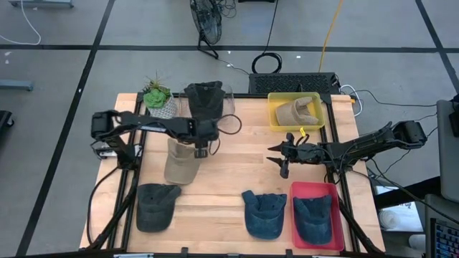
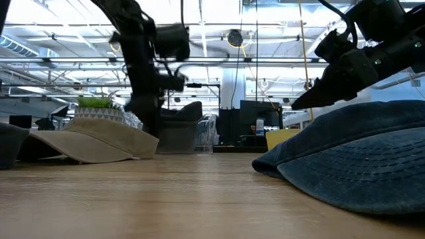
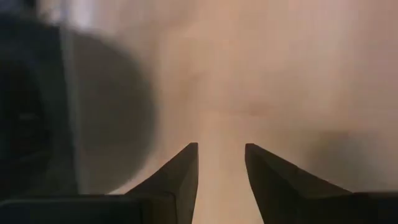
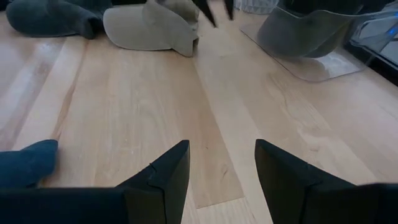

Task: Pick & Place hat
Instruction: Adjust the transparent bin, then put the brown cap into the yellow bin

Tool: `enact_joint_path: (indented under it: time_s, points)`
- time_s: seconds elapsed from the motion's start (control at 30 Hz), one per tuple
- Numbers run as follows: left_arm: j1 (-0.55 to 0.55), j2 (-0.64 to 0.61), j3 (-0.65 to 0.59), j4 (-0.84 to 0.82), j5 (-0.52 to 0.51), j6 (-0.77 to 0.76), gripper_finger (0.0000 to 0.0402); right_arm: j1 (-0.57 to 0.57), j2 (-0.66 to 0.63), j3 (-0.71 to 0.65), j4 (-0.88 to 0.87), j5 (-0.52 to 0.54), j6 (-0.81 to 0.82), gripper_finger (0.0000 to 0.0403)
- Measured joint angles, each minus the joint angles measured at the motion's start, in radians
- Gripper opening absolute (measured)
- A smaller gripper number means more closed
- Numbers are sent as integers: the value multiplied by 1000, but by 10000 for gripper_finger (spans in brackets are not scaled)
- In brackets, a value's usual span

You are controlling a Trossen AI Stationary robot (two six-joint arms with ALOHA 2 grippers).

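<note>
Probably an industrial lab hall, exposed ceiling trusses (image 2: 279,63), taped concrete floor (image 1: 57,64), floor fan (image 1: 206,21)

Bright even overhead light, ceiling strip lights (image 2: 60,30) glaring in the low view, soft shadows on the table (image 1: 237,179), left wrist view heavily blurred (nothing sharp), near denim hat (image 2: 358,159) soft

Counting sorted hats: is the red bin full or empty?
Holding one: a dark blue hat lies inside the red bin; a second blue hat lies beside it.
</note>
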Motion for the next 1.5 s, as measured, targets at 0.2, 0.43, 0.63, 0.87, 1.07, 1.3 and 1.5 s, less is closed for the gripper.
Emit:
enact_joint_path:
  time_s: [0.2,0.43,0.63,0.87,1.07,1.3,1.5]
  points:
    - [82,86,0,38,-123,23,145,0,0,0,-9,0,0,160]
    - [177,99,0,44,-102,19,145,0,0,0,-22,0,0,160]
    - [214,99,0,46,-5,17,145,0,0,0,-29,0,0,160]
    - [177,38,0,-36,8,62,145,0,0,0,-30,0,-3,160]
    - [150,-121,0,-188,67,32,145,0,0,-1,-30,0,-3,160]
    - [54,-311,1,-372,400,-125,145,0,0,-1,-31,0,0,160]
    - [-164,-323,-1,-569,416,-203,145,3,0,-1,-30,-2,8,160]
